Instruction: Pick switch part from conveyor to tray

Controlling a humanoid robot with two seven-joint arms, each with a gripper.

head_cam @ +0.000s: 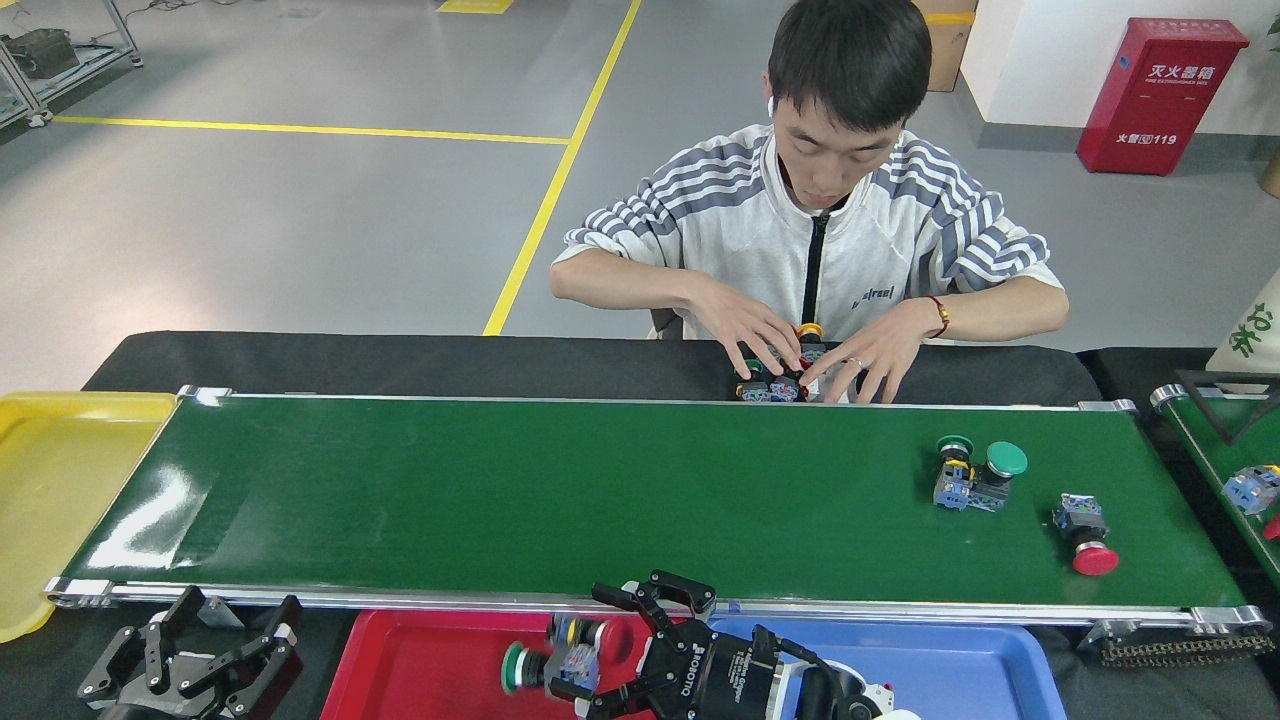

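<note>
The conveyor [500,500] is a wide dark-green belt with silver rails. Two green-capped switch parts [975,475] and a red-capped one [1085,535] lie on its right end. My right gripper [598,650] lies on its side over the red tray [420,670], pointing left, fingers spread wide. A cluster of switch parts [565,660] with a green cap and a red cap sits at the fingertips, and the upper finger [620,595] stands clear of it. My left gripper [190,650] rests open at the bottom left, below the belt.
A blue tray [950,660] sits right of the red one and a yellow tray [60,480] at the belt's left end. A person's hands [790,350] cover a pile of switch parts behind the belt. A second green belt [1215,450] at the right carries another part [1255,490].
</note>
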